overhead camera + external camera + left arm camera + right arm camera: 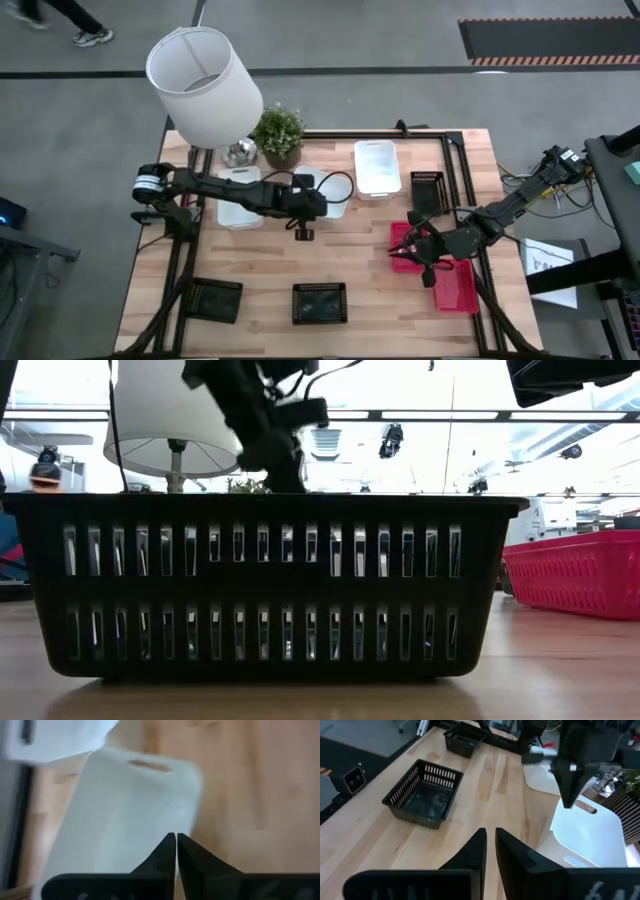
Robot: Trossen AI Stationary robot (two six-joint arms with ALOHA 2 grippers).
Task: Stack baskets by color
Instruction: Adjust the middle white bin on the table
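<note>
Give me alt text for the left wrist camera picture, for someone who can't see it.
The left tool, its two dark fingers pressed shut with a thin rim between them, holds a smooth white basket above the wooden table. The basket has a slot handle in its far rim, and another white object shows blurred beyond it.

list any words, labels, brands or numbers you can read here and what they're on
No text can be read in any view.
The sheet of paper at the table's right edge carries dark marks, too small to read.
The baskets, such as the black basket and the red basket, show no label.
The lampshade is plain white.
The left gripper and right gripper show no markings.
</note>
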